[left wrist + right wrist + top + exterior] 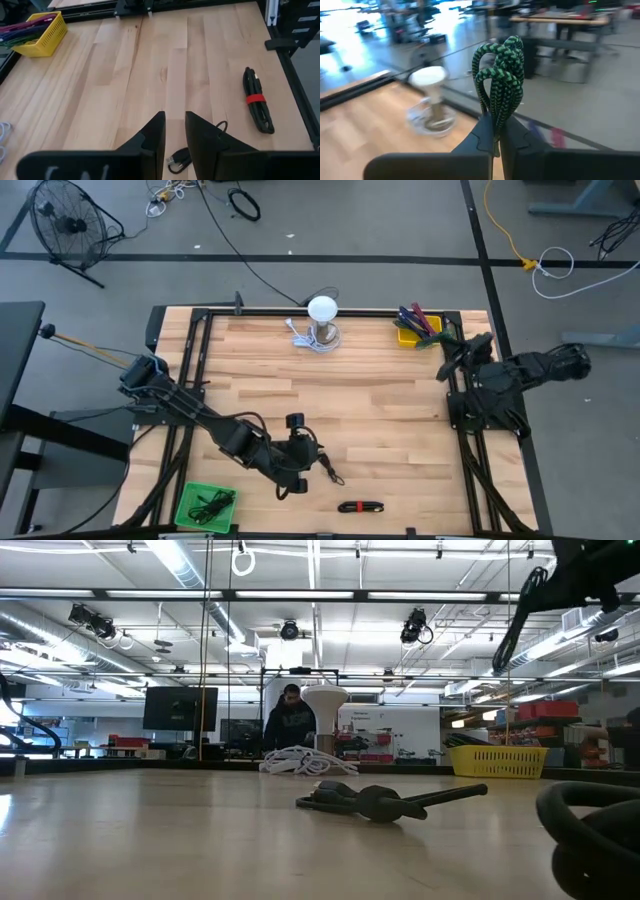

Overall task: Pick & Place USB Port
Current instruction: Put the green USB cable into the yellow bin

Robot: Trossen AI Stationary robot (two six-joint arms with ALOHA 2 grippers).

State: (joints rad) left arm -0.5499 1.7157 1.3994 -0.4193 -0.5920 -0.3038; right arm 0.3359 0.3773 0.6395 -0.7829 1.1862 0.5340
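A loose black USB cable point(326, 466) lies on the wooden table; it also shows in the low view point(380, 802) and under my left fingers in the left wrist view point(179, 160). My left gripper point(314, 461) hovers over it, its fingers a narrow gap apart point(175, 131) with the cable's USB plug showing on the table between them. My right gripper point(452, 352) is at the table's far right, beside the yellow bin point(412, 332). It is shut point(496, 134) on a coiled green-and-black braided cable point(499, 70). My right gripper pinches the green-and-black cable's coil at its lower end point(495, 114) between the two fingers. The coil sticks out beyond the fingertips, lifted clear of the table.
A black cable bundle with a red tie point(360, 506) lies near the front edge. A green bin point(205, 506) with black cables stands at the near left. A white lamp-like stand with a white cable point(322, 320) is at the far middle. A person point(290, 720) stands beyond the table.
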